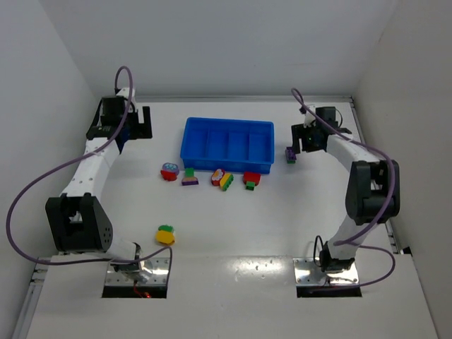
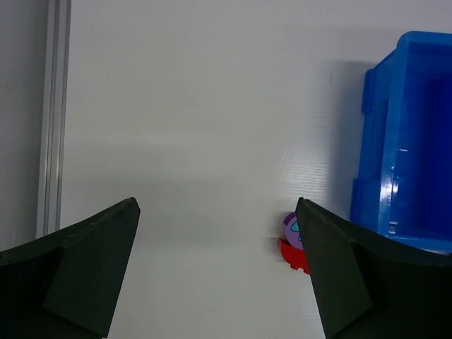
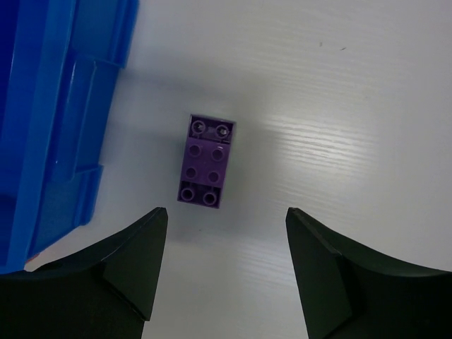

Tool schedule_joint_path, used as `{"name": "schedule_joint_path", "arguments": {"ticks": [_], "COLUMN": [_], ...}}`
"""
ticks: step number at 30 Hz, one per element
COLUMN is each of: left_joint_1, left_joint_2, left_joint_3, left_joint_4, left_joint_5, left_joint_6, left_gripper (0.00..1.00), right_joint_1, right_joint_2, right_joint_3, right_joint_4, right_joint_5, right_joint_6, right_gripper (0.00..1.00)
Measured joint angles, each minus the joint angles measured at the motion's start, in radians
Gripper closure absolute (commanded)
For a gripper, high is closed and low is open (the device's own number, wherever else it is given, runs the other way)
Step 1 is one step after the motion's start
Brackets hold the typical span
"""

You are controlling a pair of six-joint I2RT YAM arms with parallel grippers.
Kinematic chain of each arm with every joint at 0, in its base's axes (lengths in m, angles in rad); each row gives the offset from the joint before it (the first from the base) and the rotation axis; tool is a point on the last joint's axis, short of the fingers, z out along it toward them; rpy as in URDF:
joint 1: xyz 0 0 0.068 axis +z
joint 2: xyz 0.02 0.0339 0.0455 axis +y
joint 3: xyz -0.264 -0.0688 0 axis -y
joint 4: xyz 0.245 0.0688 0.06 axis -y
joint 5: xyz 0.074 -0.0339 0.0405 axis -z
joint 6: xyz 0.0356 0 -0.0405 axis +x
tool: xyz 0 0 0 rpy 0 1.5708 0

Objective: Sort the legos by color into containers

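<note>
Right gripper hangs over the purple brick. The brick lies flat on the surface, just beside the blue tray at its right end wall, not touching it. Jaws are parted w/ nothing in them; the brick sits ahead of the tips, not yet between them. Left gripper is near the tray's other end, jaws spread wide and empty, w/ a red-and-purple brick peeking past one finger.

Step in hand, as I read it: pick the purple one. Its long axis runs straight away from the wrist cam, so the jaws should close across the short width, which is good alignment already. I'd ease fwd until the tips straddle the brick's middle, drop, then close on the long side faces. Stay centred, or one finger shoves it first.

Tight spot is the tray side: that finger has to go down in the strip between brick and tray wall w/o catching the rim. The other side is open surface. After the grab, lift straight up to clear the low wall. All four compartments look empty from above. The row of two-colour bricks along the tray's near wall and the yellow-and-green brick are off that path.
</note>
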Motion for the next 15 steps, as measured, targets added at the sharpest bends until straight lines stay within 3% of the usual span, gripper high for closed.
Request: {"name": "schedule_joint_path", "arguments": {"ticks": [15], "left_joint_1": [0.000], "left_joint_2": [0.016], "left_joint_3": [-0.002], "left_joint_4": [0.012], "left_joint_5": [-0.064], "left_joint_6": [0.000], "left_gripper": [0.00], "right_joint_1": [0.117], "right_joint_2": [0.129], "right_joint_3": [0.033], "right_joint_4": [-0.001], "right_joint_5": [0.053], "right_joint_6": [0.003], "right_gripper": [0.32]}}
